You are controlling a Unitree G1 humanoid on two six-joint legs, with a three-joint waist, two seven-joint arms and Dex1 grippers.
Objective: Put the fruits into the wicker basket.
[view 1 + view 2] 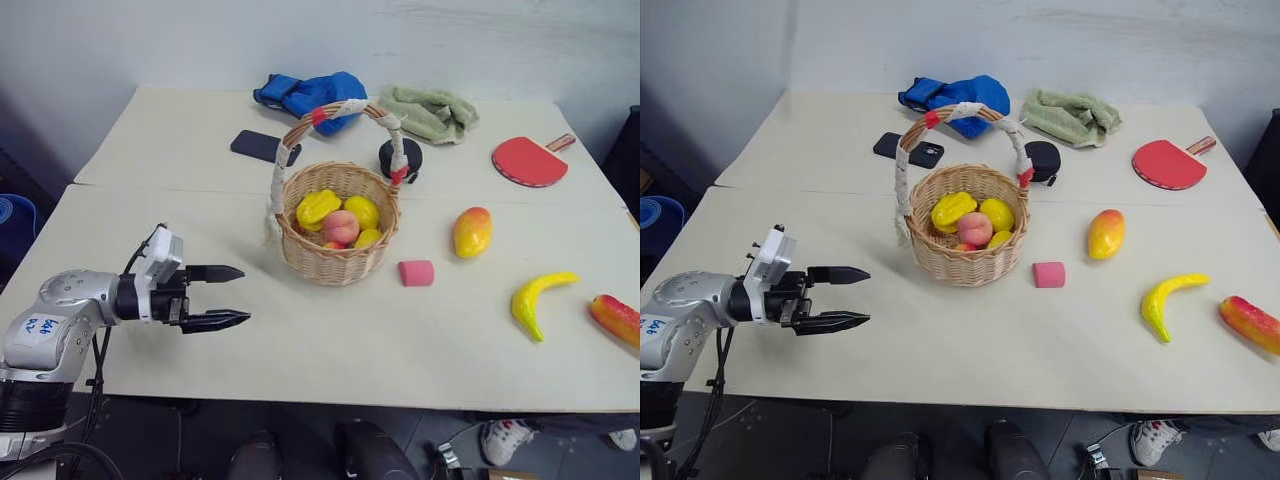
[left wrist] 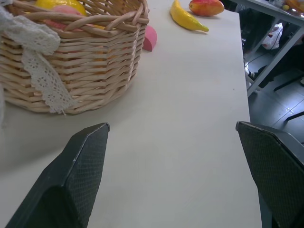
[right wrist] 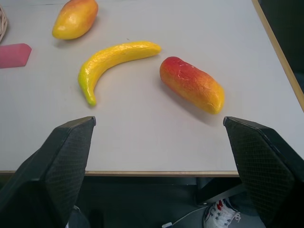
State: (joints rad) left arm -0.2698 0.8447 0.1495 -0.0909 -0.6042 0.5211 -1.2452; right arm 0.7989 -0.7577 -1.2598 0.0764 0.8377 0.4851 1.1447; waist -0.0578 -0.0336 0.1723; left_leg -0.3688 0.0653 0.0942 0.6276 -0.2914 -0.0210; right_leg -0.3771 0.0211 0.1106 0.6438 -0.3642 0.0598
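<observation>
The wicker basket (image 1: pixel 335 262) stands mid-table with several yellow fruits (image 1: pixel 318 208) and a pink peach (image 1: pixel 341 226) inside. To its right, an orange-yellow mango (image 1: pixel 472 231), a curved banana (image 1: pixel 538 299) and a long red-orange fruit (image 1: pixel 616 318) lie on the table. My left gripper (image 1: pixel 245 295) hovers open and empty to the left of the basket, pointing at it. In the right wrist view my right gripper (image 3: pixel 159 121) is open and empty near the table's front edge, with the banana (image 3: pixel 114 59) and the red-orange fruit (image 3: pixel 192 84) just beyond its fingers.
A pink block (image 1: pixel 416 273) lies right of the basket. At the back are a red paddle (image 1: pixel 528 160), a black round case (image 1: pixel 400 157), a phone (image 1: pixel 262 146), blue cloth (image 1: pixel 312 95) and a green towel (image 1: pixel 432 112).
</observation>
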